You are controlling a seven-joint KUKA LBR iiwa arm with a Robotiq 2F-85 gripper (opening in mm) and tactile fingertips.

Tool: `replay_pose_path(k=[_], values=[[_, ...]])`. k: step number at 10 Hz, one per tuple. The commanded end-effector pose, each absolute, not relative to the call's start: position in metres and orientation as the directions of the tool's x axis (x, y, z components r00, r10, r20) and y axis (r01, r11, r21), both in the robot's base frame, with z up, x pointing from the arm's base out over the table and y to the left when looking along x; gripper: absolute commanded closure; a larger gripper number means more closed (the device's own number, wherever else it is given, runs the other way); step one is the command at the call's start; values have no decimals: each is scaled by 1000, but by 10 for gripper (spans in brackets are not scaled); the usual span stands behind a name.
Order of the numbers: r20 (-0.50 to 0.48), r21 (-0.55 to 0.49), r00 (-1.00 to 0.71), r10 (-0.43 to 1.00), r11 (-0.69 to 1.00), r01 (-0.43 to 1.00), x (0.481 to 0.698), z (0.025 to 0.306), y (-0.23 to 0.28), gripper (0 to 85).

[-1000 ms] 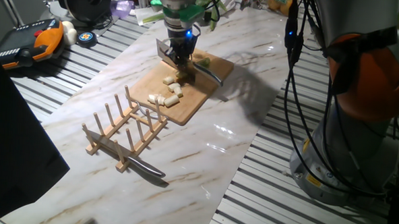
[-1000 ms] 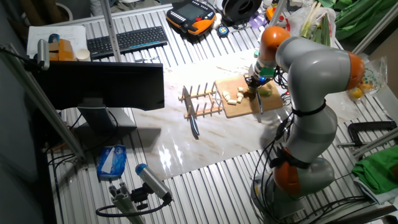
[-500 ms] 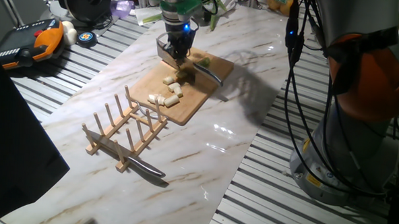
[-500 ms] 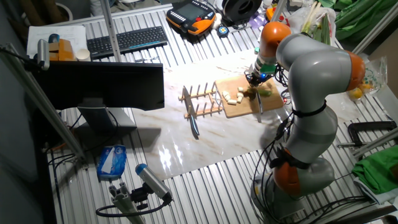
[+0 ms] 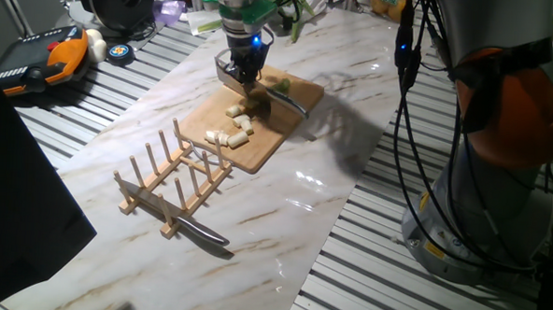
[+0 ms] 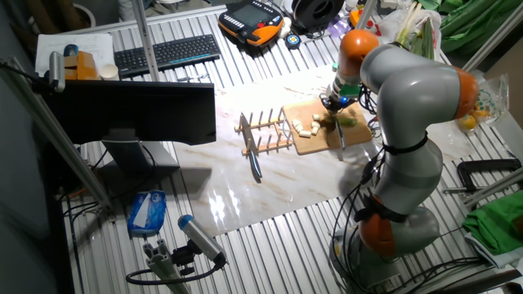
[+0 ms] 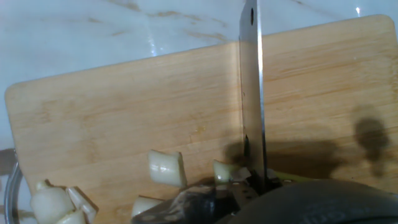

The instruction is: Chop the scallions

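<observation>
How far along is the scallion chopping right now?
Partly done: several short white cut scallion pieces lie on the light wooden cutting board. In hand: the pincer holds a steel-bladed knife above the board. Left: a pale green stalk end beside the blade looks uncut.

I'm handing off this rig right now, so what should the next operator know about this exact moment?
Gripper: over the cutting board, carrying a knife; the fingers are closed on it.
Scallions: several cut pieces lie on the board, toward the wooden rack. A greenish uncut remainder lies at the board's far end.
Done: part of the stalk is chopped.
Left: chop the remainder.
A second knife rests in the rack.
</observation>
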State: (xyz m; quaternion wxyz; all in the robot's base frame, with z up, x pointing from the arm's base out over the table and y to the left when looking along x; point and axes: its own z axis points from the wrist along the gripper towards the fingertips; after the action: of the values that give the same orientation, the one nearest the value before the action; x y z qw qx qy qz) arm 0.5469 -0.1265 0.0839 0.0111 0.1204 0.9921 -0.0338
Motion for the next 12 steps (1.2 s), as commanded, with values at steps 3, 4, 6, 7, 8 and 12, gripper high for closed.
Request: replay_pose_path(k=[3,4,6,7,8,12], values=[[-27,-66,-970,241,968,243,543,77,-128,843],[-27,-66,-970,243,968,244,541,75,-130,843],[-27,-61,-969,246,967,247,537,70,-130,843],[-30,-59,-969,246,967,247,536,71,-130,843],[-31,-58,-969,247,967,248,535,74,-129,843],[-25,-62,-968,250,966,251,539,91,-114,843]])
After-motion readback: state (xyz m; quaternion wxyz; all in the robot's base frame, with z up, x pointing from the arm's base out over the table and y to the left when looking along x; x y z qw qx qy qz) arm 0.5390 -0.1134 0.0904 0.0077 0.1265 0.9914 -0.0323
